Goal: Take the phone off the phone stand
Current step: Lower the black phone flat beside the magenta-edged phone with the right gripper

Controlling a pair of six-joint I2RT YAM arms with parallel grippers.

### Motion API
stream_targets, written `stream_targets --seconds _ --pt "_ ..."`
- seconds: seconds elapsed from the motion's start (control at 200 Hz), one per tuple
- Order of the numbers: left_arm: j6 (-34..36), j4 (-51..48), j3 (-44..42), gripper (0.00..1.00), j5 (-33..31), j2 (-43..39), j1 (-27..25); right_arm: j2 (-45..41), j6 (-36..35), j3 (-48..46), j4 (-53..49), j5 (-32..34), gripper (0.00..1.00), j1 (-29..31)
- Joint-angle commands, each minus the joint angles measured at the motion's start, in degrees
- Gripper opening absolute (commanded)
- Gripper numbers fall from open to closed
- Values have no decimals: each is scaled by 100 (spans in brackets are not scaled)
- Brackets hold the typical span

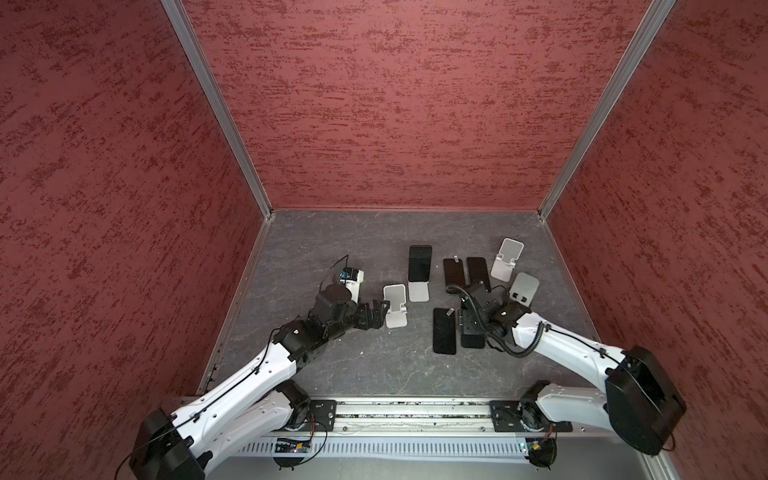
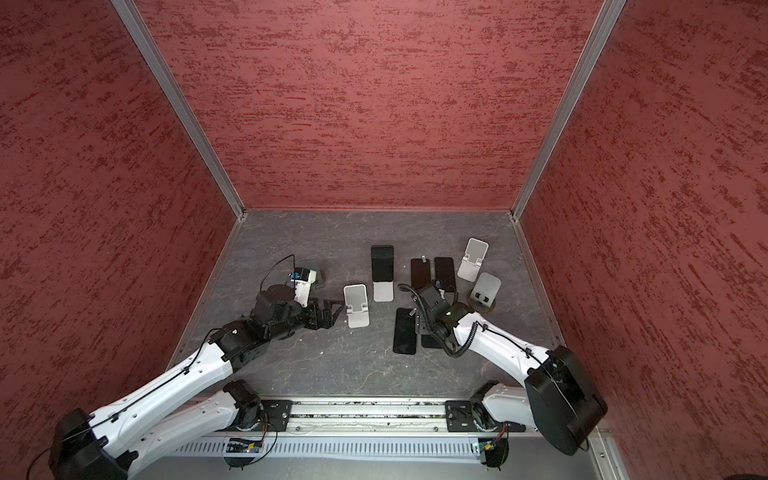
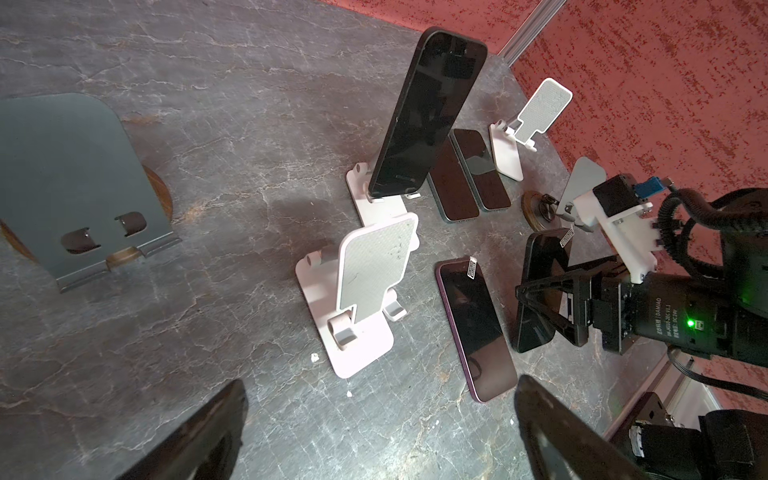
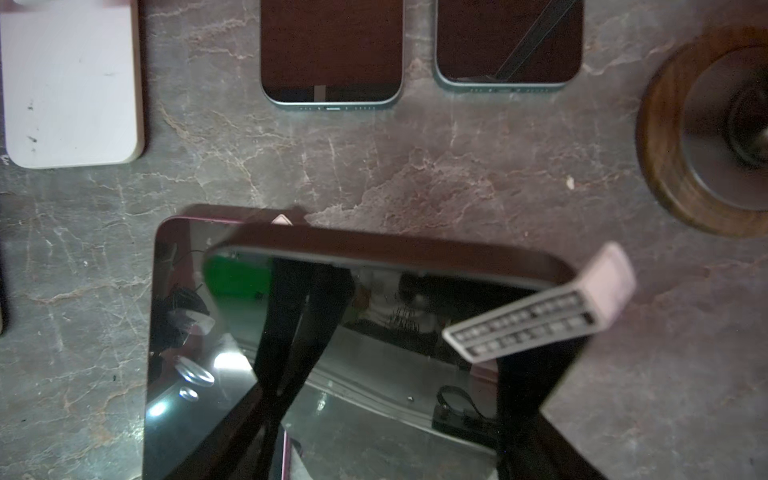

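Boxed in by three rough red walls (image 1: 395, 104) with aluminium corner posts, a dark grey, stone-veined tabletop (image 1: 374, 365) carries a scatter of phones and stands. Both arms reach in from a metal rail (image 1: 407, 409) along its near edge.

Right of centre, the right gripper (image 3: 525, 289) is clamped on a black phone (image 3: 540, 257), holding it clear of every stand and just beside a purple-rimmed phone (image 1: 444, 330) that lies flat. An upright phone (image 1: 419, 264) leans on a white stand (image 1: 418, 293) at mid-table. The left gripper (image 1: 380, 309) hangs spread wide, holding nothing, just short of an empty white stand (image 1: 395, 307).

From above, the right wrist and its cable cover most of the black phone, and I cannot tell whether its lower end touches the tabletop. A grey stand on a round wooden base (image 1: 524, 286) sits partly behind that arm. A twin grey stand (image 3: 75, 178) shows plainly only in the left wrist view. In the right wrist view, a sticker tab (image 4: 536, 320) on the black phone is too blurred to read.

Two flat phones (image 1: 454, 274) and a far white stand (image 1: 505, 259) crowd the right rear, near the wall. The near strip between the arms and the back left corner lie open.
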Motion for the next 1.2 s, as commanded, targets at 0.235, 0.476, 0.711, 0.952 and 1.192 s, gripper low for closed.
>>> stream_targets --seconds 0.235,0.476,0.711,0.952,1.192 --pt "40 124 41 100 -61 -5 -43 556 310 -261 380 -311 66 -139" --pt "22 133 -8 100 -84 -16 -52 688 310 -335 589 -426 67 -169" --pt "8 137 -25 100 -107 -25 -52 877 299 -341 868 -622 69 -179" --pt "22 137 -29 100 -130 -14 -52 1050 286 -281 1121 -786 69 -187" --pt "27 129 -30 99 -145 10 -52 1401 273 -216 1112 -783 71 -187"
